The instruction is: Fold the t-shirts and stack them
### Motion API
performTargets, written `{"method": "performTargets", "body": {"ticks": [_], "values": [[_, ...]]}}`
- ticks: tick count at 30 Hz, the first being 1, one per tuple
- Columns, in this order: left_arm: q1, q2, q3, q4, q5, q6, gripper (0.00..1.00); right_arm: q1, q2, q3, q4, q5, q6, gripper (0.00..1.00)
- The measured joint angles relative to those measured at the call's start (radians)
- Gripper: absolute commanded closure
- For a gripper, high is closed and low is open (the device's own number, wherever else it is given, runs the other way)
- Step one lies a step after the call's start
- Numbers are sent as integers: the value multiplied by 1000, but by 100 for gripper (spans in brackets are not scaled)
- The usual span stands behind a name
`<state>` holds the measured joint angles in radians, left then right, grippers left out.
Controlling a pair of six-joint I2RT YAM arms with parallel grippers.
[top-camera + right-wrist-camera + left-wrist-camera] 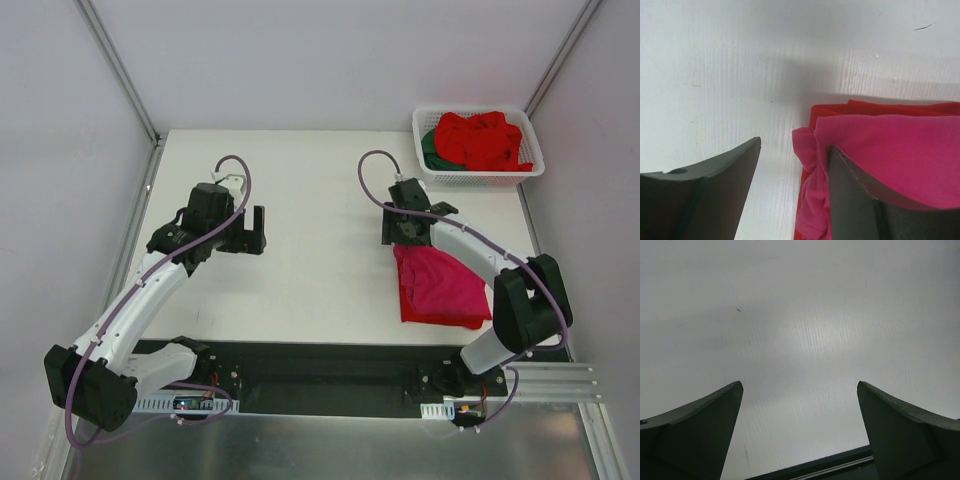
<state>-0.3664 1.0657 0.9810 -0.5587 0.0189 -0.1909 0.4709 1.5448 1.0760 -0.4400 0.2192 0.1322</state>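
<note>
The right gripper (795, 145) is sitting half open over the far left corner of the pink t-shirt (890, 150). The left gripper (800, 385) is gaping wide; it is well apart.

No legible text, label, brand, number or sign, nothing readable on the table (300, 200) or around it (any print there too small to make out)
</note>
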Motion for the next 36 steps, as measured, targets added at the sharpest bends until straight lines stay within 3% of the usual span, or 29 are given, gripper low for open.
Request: {"method": "performTargets", "body": {"ticks": [4, 7, 8, 10, 16, 24, 29, 36], "values": [[0, 0, -6, 0, 0, 0, 1, 23, 28, 0, -2, 0, 17, 36], [0, 0, -10, 0, 0, 0, 1, 43, 47, 0, -8, 2, 29, 23], [0, 0, -11, 0, 0, 0, 1, 48, 48, 0, -12, 4, 33, 10], [0, 0, -12, 0, 0, 0, 1, 64, 48, 0, -23, 21, 37, 2], [0, 2, -11, 0, 21, 0, 1, 97, -48, 0, -85, 74, 43, 4], [-74, 98, 130, -11, 89, -13, 1, 101, -492, -9, -217, 198, 48, 4], [-166, 262, 296, 0, 107, -47, 1, 101, -653, -28, -359, 277, 66, 4], [-305, 613, 489, 12, 155, -92, 1, 101, -832, -105, -493, 271, 89, 4]]}}
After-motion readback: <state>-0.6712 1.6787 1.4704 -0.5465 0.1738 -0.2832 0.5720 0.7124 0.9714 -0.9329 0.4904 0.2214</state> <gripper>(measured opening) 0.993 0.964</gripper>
